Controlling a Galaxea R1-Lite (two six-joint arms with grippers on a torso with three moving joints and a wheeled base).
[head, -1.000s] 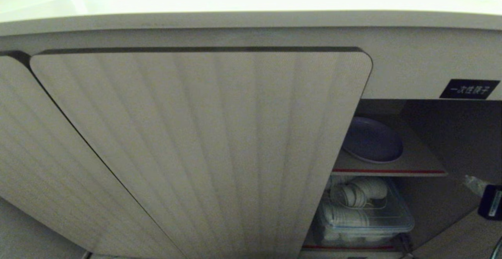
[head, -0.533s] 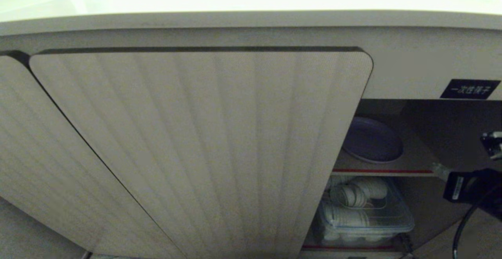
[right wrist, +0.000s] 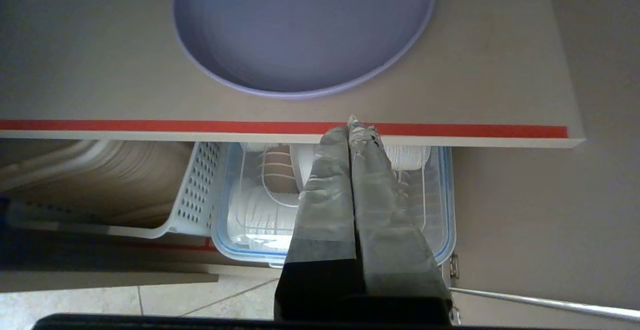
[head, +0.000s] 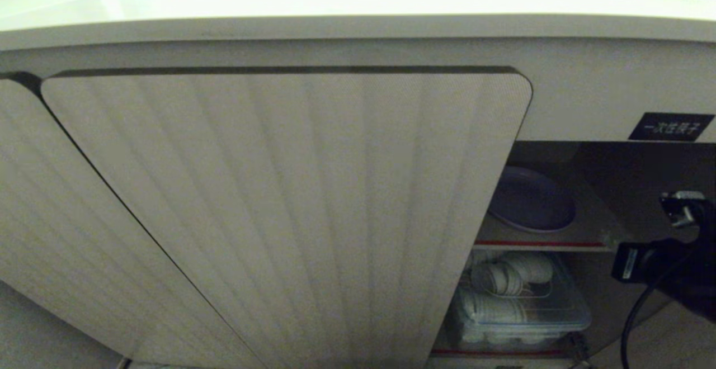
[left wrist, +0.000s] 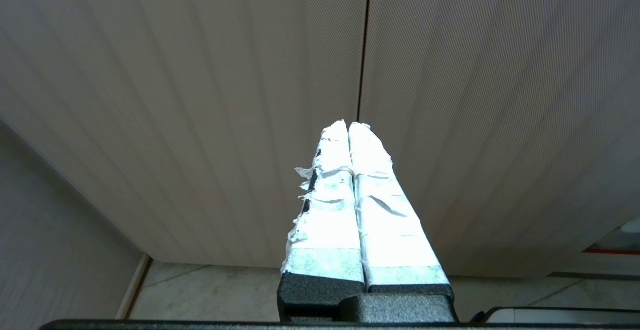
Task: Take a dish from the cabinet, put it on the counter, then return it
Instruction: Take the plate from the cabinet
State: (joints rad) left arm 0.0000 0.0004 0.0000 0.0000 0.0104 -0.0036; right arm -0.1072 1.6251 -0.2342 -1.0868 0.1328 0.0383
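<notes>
Right pincer advanced toward dish (wrist view: shut).

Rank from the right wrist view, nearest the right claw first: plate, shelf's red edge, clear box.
1. Shelf's red edge, just at the right claw tips.
2. Plate, beyond it on the shelf.
3. Clear box, below the shelf, deeper down.
</notes>
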